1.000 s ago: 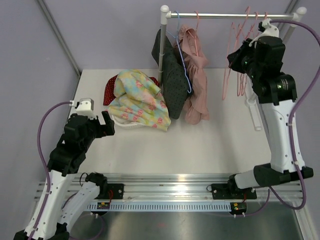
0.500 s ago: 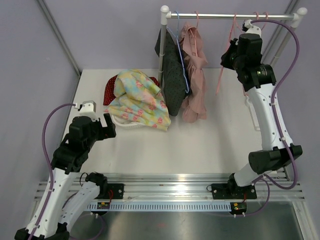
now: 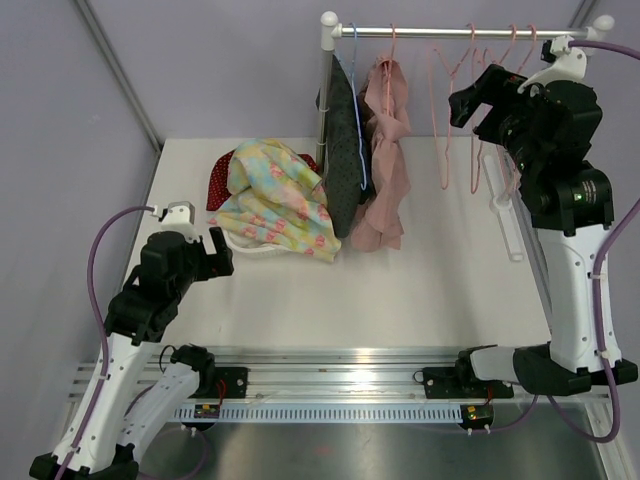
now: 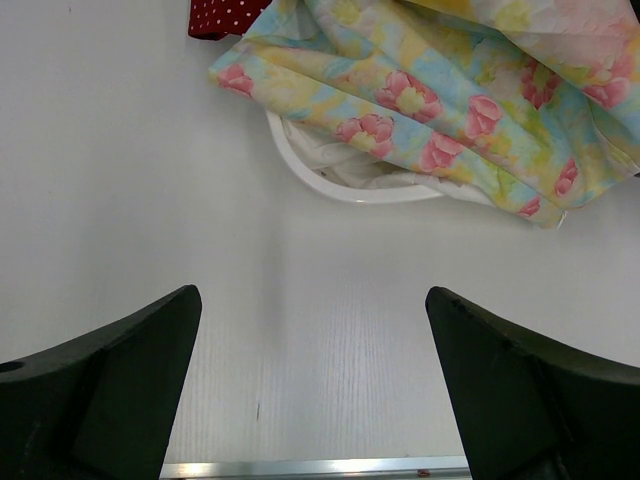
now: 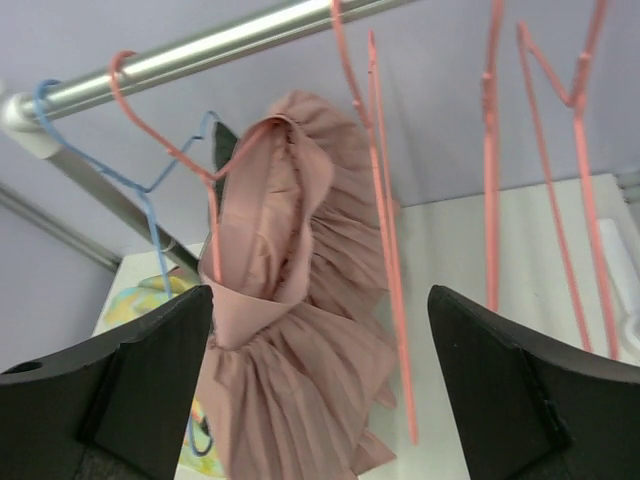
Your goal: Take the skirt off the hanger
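Skirt [image 5: 300, 300] hangs on its pink hanger [image 5: 160, 132], left hand [image 4: 312, 390] and right hand [image 5: 318, 400] both spread apart

Counted one rail [image 3: 450, 31]. Hanging on it, two garments: one dark dotted garment [image 3: 343, 150] and one pink skirt [image 3: 387, 150]. Loaded hangers: one blue hanger [image 3: 353, 45], one pink hanger [image 5: 167, 130]. Empty pink hangers [image 3: 444, 130]: several, exact number unclear. Heaped on table [image 3: 420, 300], one each: floral garment [image 3: 275, 200], red dotted garment [image 3: 218, 182], white garment [image 3: 250, 245].
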